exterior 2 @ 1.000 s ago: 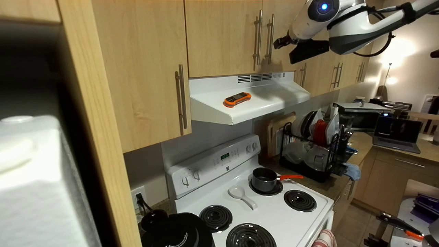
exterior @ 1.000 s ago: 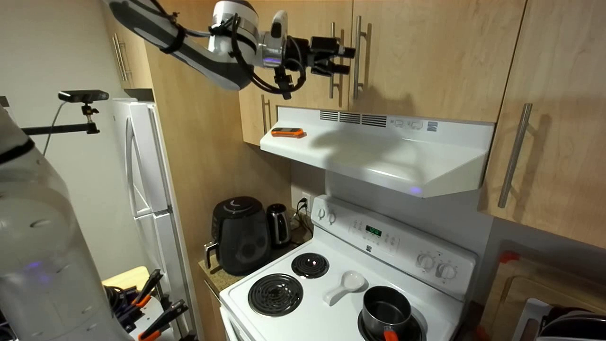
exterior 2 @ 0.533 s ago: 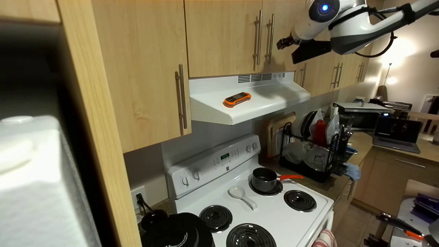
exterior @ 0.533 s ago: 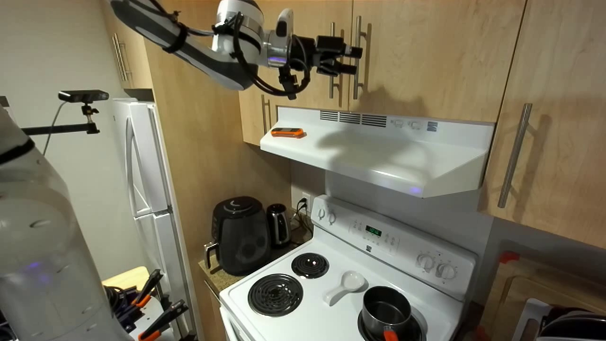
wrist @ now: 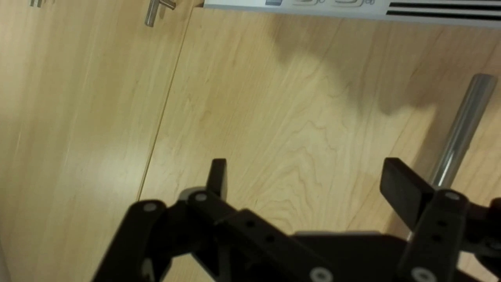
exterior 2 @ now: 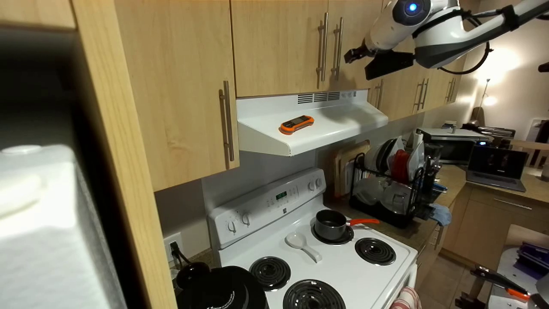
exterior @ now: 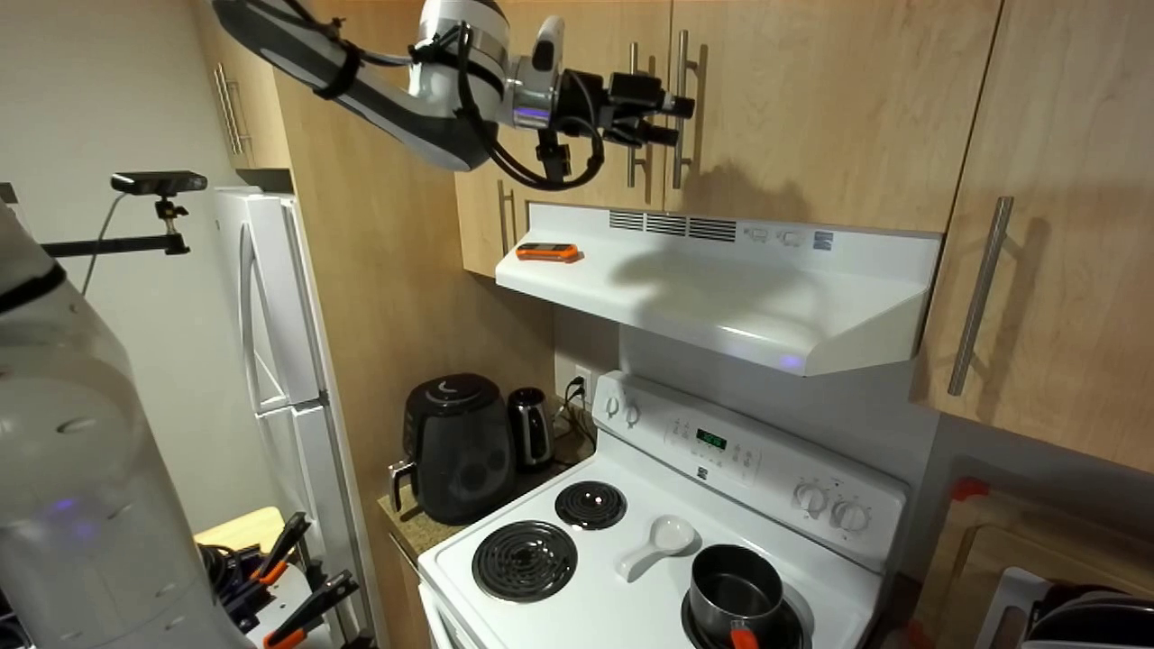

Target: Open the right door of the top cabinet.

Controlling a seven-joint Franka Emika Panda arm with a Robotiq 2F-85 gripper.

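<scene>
The cabinet has not changed: its whole front lies flush and closed in both exterior views, so the opening itself has yet to begin. The right door, the one the task wants, fills most of the wrist view. The arm has edged a little rightward over the last second, bringing the gripper in front of that panel, its jaws spread wide and nothing held between them. In the wrist view, which stands upside down, the gap faces bare wood; the handle slants behind one of the fingers, outside the pair. Judging by that, the shift may have gone too far, and a small step back leftward seems called for before closing. Whether that finger touches the handle cannot be told.

The right door is flat, pale wood, with pointed grain nested down its middle. Beneath it the hood is white, glossy and wedge-shaped. The handle is a slim, round bar of brushed metal, held off the wood by short posts, leaving room behind it. The fingers look matt black and blocky.
</scene>
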